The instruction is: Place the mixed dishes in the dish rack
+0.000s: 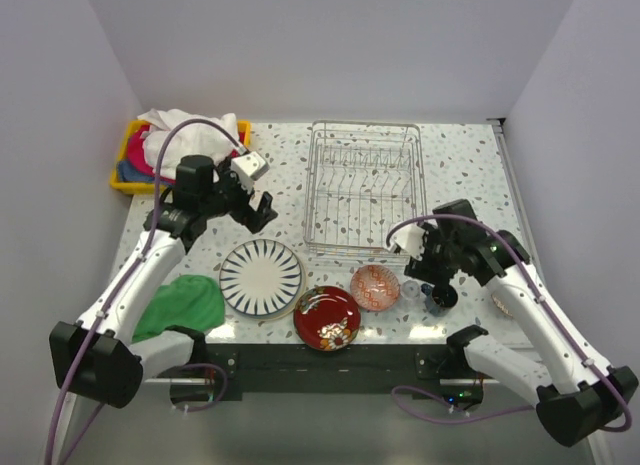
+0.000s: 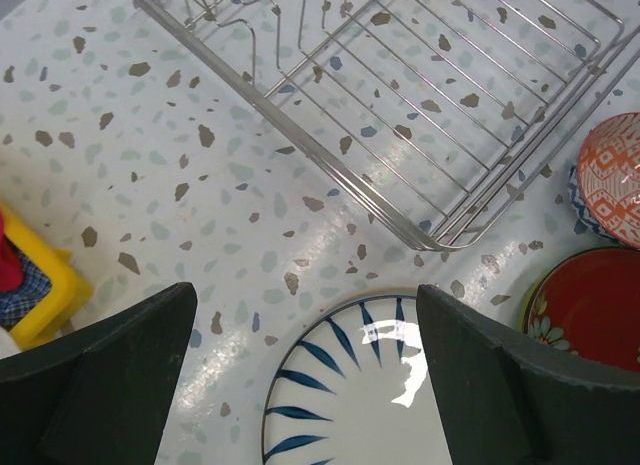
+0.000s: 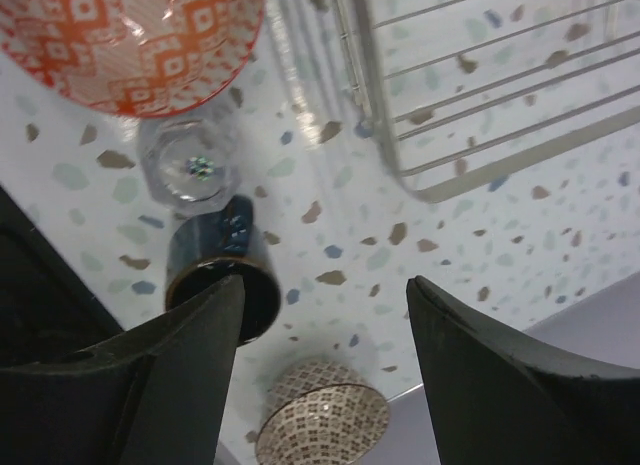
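**Right fingers spread beside the mug, rack bare**

Dark fingers of the right gripper [image 3: 328, 320] fill the bottom of the right wrist view. They stand wide apart, and only speckled table and the brown-patterned bowl show between them. The dark blue mug [image 3: 215, 260] sits at 10 o'clock from that gap, partly hidden behind the left-hand finger. Whether the finger touches it I cannot tell. The small clear glass [image 3: 190, 167] stands at 12 o'clock from the mug, just beside it. The orange-red bowl [image 3: 130, 35] is at 12 o'clock again. A small brown-patterned bowl [image 3: 322, 425] lies at 6 o'clock, near the table edge.

Seen from the top camera, the dish rack [image 1: 362, 185] holds nothing. It sits at 12 o'clock from the row of dishes, all of which rest on the table. The striped plate [image 1: 261, 276] is at the row's 9 o'clock end, and the red floral plate [image 1: 327, 317] is at 4 o'clock from it.

I judge that loading has not begun and the step in hand is a first pick, most likely the mug. The next move calls for sliding the right gripper toward 9 o'clock until the mug's wall sits between the fingers. It would then close, lift and carry the mug toward 12 o'clock over the rack's low side, keeping clear of the glass.

The left gripper [image 2: 305, 315] is also spread wide and grips nothing. It hangs over the striped plate's far rim, with the rack's corner at 1 o'clock.
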You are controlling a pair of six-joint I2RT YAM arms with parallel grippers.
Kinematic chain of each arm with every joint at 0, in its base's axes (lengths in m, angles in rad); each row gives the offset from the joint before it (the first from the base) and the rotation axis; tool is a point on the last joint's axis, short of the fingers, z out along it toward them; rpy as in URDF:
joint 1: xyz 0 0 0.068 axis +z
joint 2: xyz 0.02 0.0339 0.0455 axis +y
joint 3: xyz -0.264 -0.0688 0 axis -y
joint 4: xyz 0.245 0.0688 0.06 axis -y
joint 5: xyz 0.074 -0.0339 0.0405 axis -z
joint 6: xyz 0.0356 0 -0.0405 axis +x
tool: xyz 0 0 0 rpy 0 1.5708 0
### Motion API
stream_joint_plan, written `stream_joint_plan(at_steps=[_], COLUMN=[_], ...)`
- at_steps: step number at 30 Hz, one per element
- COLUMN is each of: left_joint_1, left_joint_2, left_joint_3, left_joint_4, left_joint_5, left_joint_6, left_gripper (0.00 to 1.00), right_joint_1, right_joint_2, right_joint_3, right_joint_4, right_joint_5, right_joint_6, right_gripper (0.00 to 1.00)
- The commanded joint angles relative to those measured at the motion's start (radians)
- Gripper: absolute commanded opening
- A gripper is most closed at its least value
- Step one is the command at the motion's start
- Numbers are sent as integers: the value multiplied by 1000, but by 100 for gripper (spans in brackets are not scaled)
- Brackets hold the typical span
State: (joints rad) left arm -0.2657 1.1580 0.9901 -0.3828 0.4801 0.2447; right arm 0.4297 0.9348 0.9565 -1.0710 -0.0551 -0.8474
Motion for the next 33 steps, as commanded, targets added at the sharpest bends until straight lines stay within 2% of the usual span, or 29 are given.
stream_joint_plan(at_steps=[1,5,12,27,33], left_joint_1=[-32,-32,-32,69,69], left_joint_2=[55,77,69,57,71], left_joint_3=[30,33,25,33,50], left_joint_4=[62,74,68,62,59], left_joint_5=[34,25,38,32,61], left_joint_6=[-30,-28,-33,-38,-38], left_gripper=[96,97,97,97,96], right_joint_1=[-5,-3,-5,-3,-5], right_joint_2=[-19,27,131,236,265], right_joint_3=[-65,-47,-35,-114,-117], right_joint_4=[-132,-115,-115,32,69], right_joint_5=[-72,-156,-224,-236,-224], right_joint_6=[27,-28,-81,-142,-143], right_gripper=[72,75,74,75,75])
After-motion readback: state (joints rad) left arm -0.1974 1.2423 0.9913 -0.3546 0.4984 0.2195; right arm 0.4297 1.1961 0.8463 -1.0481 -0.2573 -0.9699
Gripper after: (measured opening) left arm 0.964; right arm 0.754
